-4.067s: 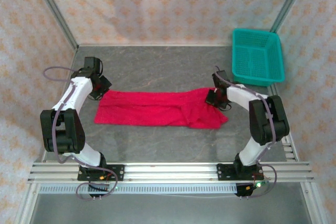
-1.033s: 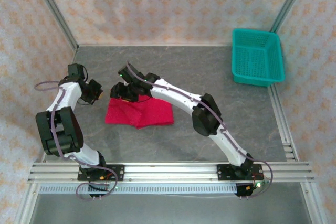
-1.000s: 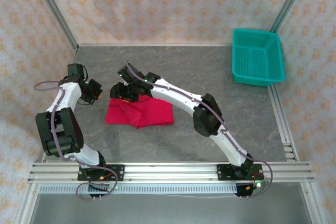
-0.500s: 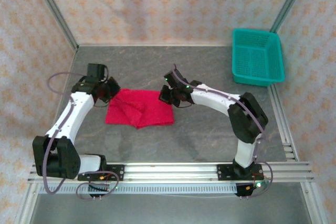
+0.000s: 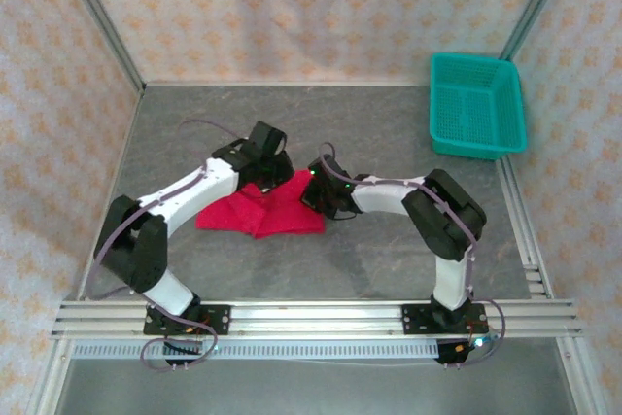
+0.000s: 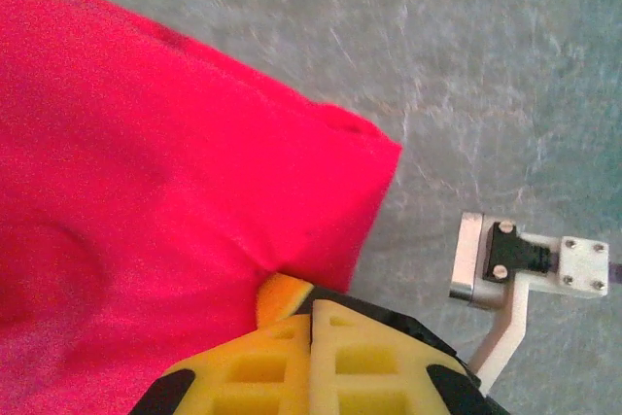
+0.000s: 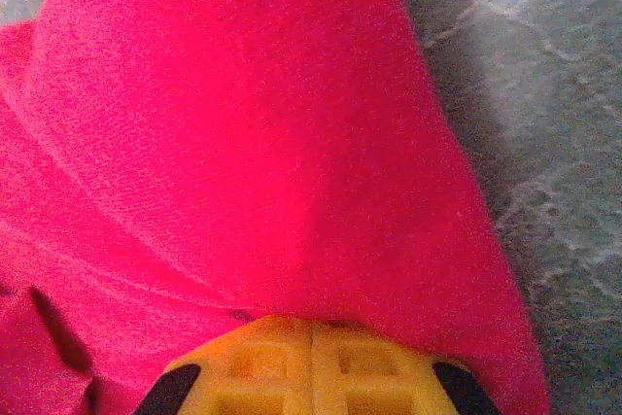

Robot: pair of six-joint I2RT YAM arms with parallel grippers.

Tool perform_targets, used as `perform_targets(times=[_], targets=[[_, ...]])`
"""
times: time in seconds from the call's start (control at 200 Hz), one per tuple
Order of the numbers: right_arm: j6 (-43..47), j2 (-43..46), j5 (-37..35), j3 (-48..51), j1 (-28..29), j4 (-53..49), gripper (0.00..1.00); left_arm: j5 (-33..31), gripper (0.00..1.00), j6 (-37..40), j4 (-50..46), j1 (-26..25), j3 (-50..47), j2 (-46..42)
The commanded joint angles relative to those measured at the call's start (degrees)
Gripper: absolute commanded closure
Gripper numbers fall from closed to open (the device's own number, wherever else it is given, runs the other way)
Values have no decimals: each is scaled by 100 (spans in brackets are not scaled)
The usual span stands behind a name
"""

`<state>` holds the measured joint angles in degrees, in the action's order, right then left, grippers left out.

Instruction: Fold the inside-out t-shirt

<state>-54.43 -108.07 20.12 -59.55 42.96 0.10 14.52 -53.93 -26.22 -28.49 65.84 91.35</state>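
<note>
As the left arm [image 5: 185, 191] reaches out from its base, far to the left of the teal basket [image 5: 472, 57] and much nearer the rail than that basket, its white links slant across the grey table [image 5: 389, 259] toward the middle. The left gripper [image 5: 276, 176] sits well left of the basket, at the far edge of the inside-out t-shirt [image 5: 255, 213]. In the left wrist view its yellow pads are pressed together with no gap. The tips are in the air above a corner of the red cloth, and I cannot tell whether any cloth is nipped between them.

The t-shirt lies flat on the table as a compact folded bundle, wider than it is deep. It is well apart from the basket, to its left and closer to the arms' bases. A few soft creases run across its top layer.

The right gripper [image 5: 317, 191] is at the end of the bundle that faces the basket, touching it. In the right wrist view its pads are closed on each other, and the red cloth comes right up against the tips, with folds running toward them. Whether a layer is caught there is not clear.

The right arm [image 5: 442, 216] loops back from that gripper to its base, which stands nearer than the basket and slightly to its left. The basket itself sits in the far right corner of the table.
</note>
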Motion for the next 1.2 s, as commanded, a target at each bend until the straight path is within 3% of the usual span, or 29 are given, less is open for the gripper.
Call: perform_targets(times=[0.0, 0.24, 0.425, 0.645, 0.751, 0.876, 0.981, 1.196], targets=[[-507, 35, -798, 478, -72, -367, 100, -111, 93, -422, 369, -16, -110, 197], [-663, 384, -1298, 696, -267, -872, 100, -222, 95, -451, 429, 9, -490, 538], [-612, 514, -1425, 734, -349, -1025, 100, -275, 95, -148, 119, 373, -928, 271], [-517, 549, -1416, 680, -357, -1097, 100, -350, 95, 622, -573, 1820, -1739, -870], [-481, 541, -1402, 591, -358, -1130, 100, -670, 95, 873, -1082, 2192, -1772, -1541], [-446, 524, -1334, 481, -358, -1138, 100, -1005, 92, 890, -1298, 2119, -1641, -2087], [-437, 515, -1234, 423, -358, -1087, 100, -1340, 92, 685, -1245, 1511, -1392, -2209], [-467, 556, -1168, 409, -358, -1014, 100, -788, 92, 2, -142, 348, -1068, -1109]])
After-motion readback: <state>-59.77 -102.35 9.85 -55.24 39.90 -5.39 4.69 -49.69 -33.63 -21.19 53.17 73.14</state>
